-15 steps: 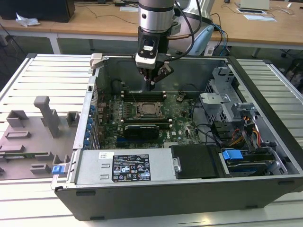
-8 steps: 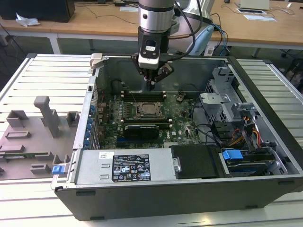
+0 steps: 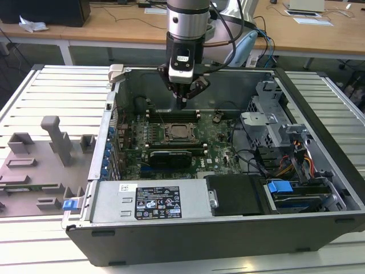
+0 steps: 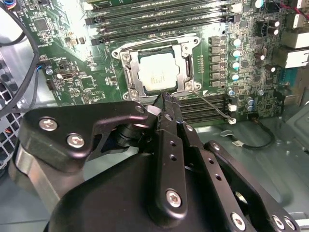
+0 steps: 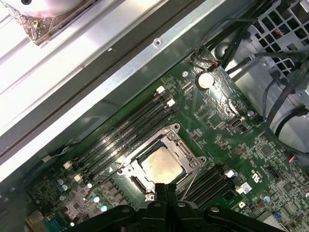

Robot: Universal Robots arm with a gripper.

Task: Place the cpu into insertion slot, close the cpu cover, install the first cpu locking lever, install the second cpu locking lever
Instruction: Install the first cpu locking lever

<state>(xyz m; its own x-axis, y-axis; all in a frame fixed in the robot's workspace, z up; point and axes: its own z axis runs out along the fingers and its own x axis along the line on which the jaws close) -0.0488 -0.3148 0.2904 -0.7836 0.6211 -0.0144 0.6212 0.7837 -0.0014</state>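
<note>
The cpu (image 4: 155,72) lies flat in the insertion slot (image 4: 120,52) on the green motherboard, its pale metal top showing through the window of the cpu cover (image 4: 186,65), which lies down over it. A thin locking lever (image 4: 212,107) slants away from one socket corner across the black memory slots. My gripper (image 4: 164,99) is shut with nothing in it, its tips close to the socket edge nearest that lever. In the exterior view the gripper (image 3: 182,104) hangs just behind the cpu (image 3: 178,133). The first wrist view shows the gripper (image 5: 166,186), cpu (image 5: 161,166), cover (image 5: 182,151) and lever (image 5: 193,179).
The open computer case (image 3: 188,234) rests on a slatted metal table. A power supply (image 3: 154,202) fills its front, drive cages and cables (image 3: 285,148) the exterior view's right. A grey fixture (image 3: 51,142) stands at the exterior view's left. Memory slots (image 5: 125,135) flank the socket.
</note>
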